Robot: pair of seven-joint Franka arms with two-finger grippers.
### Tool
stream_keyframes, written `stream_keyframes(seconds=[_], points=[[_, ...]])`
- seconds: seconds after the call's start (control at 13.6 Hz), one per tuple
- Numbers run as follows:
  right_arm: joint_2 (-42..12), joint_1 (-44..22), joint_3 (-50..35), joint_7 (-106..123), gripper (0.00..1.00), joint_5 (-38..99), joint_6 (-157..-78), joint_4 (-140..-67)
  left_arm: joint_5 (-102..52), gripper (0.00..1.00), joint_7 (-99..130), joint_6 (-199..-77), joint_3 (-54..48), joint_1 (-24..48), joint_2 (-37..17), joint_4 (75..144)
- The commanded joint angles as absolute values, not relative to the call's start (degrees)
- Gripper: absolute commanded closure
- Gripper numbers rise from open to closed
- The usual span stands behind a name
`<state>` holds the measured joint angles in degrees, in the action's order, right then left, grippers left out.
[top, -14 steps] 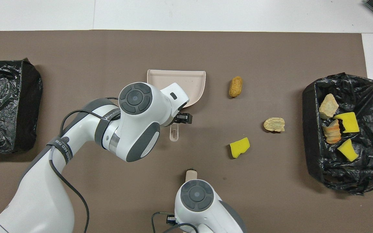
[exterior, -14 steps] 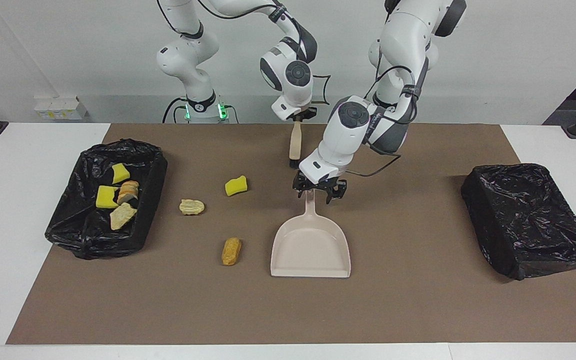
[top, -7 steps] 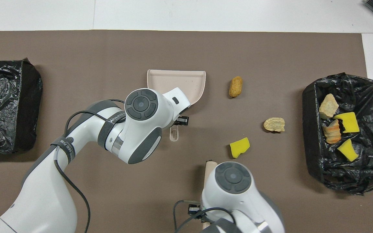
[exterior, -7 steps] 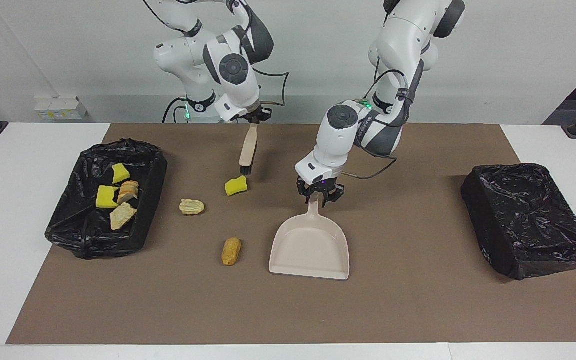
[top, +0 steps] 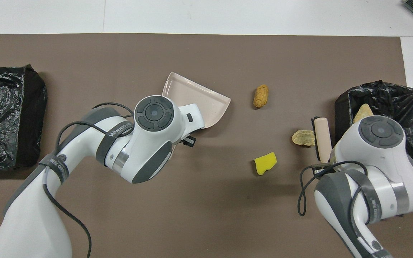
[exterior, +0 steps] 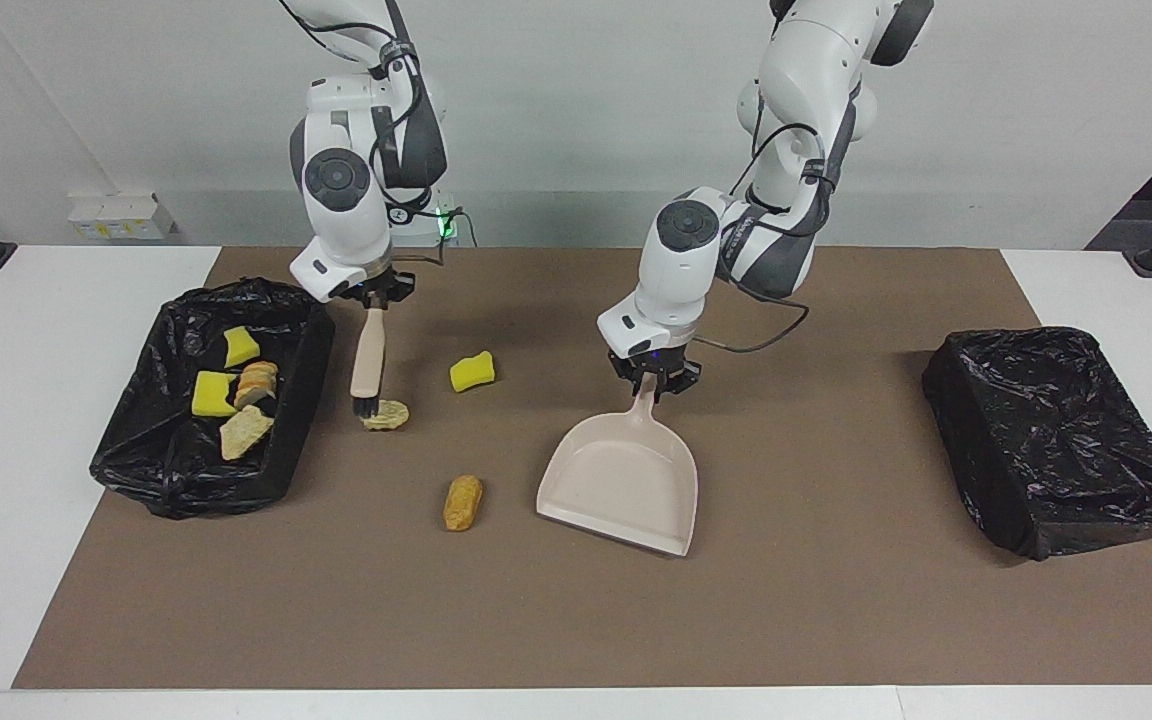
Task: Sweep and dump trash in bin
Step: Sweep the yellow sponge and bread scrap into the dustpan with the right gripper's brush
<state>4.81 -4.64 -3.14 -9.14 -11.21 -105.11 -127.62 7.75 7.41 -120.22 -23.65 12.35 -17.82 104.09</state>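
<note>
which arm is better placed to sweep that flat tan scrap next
Right. The right gripper holds the brush upright, bristles down beside the flat tan scrap. The left gripper is shut on the dustpan handle, apart from that scrap.

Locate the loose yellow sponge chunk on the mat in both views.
Facing view: yellow sponge chunk left of centre, between brush and dustpan.
Overhead view: right of centre, low.
Shared landmark: the flat tan scrap at the brush's bristles.
</note>
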Motion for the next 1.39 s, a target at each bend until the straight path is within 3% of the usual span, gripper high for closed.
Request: stream_keyframes(seconds=[0.0,0.44,0.81,1.1,1.32], points=[[-3.0,-3.5,-4.0,-8.3,1.00,-15.5,-105.0,-120.7,8.3,1.00,-6.2,-114.8,-23.5,11.3,-14.7,104.9],[-9.8,-5.2,-4.5,-11.9,1.00,-16.3,-106.1,-118.6,8.4,1.00,-24.9,-107.0,-23.6,10.5,-13.2,105.6],[-9.4,-10.7,-4.5,-12.1,1.00,-2.5,-102.6,-118.8,8.3,1.00,-30.8,-105.3,-26.5,10.6,-9.2,111.3],[-9.0,-11.1,-4.6,-12.4,1.00,7.1,-103.2,-120.1,8.4,1.00,-35.6,-107.3,-28.0,10.7,-5.7,117.0],[-9.7,-15.0,-4.5,-16.9,1.00,12.6,-105.5,-120.0,8.3,1.00,-37.5,-107.5,-28.6,10.8,-4.6,118.7]])
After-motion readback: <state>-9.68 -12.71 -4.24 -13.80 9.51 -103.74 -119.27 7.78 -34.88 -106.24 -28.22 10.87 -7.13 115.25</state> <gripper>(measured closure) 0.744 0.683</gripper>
